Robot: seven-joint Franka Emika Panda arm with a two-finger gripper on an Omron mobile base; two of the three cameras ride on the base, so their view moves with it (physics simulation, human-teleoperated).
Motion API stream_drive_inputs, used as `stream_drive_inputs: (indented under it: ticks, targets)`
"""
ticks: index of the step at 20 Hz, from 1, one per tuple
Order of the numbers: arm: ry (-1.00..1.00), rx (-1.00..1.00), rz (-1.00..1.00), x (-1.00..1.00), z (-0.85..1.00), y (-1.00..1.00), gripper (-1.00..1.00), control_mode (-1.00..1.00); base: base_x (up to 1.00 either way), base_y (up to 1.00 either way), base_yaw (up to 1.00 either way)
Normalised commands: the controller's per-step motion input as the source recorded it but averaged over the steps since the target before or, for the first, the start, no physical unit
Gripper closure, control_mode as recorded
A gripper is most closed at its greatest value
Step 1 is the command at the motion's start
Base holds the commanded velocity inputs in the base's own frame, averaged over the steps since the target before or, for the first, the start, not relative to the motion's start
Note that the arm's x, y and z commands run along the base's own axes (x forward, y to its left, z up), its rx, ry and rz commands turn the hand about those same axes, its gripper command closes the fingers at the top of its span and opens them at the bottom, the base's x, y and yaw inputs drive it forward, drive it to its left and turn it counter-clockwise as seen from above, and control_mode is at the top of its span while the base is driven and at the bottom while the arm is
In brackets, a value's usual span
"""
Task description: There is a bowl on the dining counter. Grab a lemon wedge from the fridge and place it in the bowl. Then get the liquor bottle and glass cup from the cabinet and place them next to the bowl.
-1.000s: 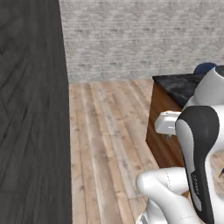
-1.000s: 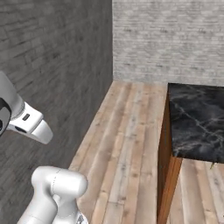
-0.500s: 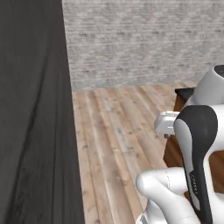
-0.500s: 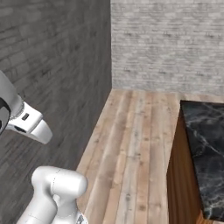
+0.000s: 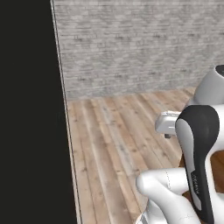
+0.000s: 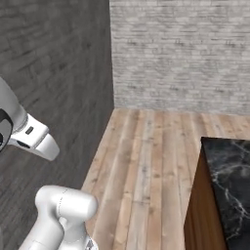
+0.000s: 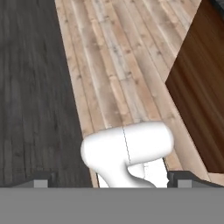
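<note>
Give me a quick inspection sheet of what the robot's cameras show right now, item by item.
Surface: light wooden plank floor, bare.
Job's things: corner of the glossy black marble dining counter with warm-brown wood side; bowl, lemon wedge, fridge nothing seen.
Clutter: nothing seen.
Grippers: two-finger gripper open, holding nothing, pointing down at the floor.
Cables: nothing seen.
Surroundings: grey brick wall ahead; dark grey wood-grain wall on the left.

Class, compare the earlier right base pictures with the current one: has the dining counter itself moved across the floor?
No. The dining counter slides right and lower in frame, but the brick wall and floor planks shift with it, so the camera base moved.
</note>
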Motion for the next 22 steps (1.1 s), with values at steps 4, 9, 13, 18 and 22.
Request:
stream_drive_inputs:
  ticks: [4,9,13,18,22]
  targets:
    - [0.0,0.0,0.0,0.0,0.0,0.0,-1.0,1.0,1.0,0.12,-0.18]
    - [0.0,0.0,0.0,0.0,0.0,0.0,-1.0,1.0,1.0,0.11,-0.26]
    - [0.0,0.0,0.0,0.0,0.0,0.0,-1.0,1.0,1.0,0.06,-0.31]
    - [0.0,0.0,0.0,0.0,0.0,0.0,-1.0,1.0,1.0,0.06,-0.34]
    - [0.0,0.0,0.0,0.0,0.0,0.0,-1.0,1.0,1.0,0.02,-0.4]
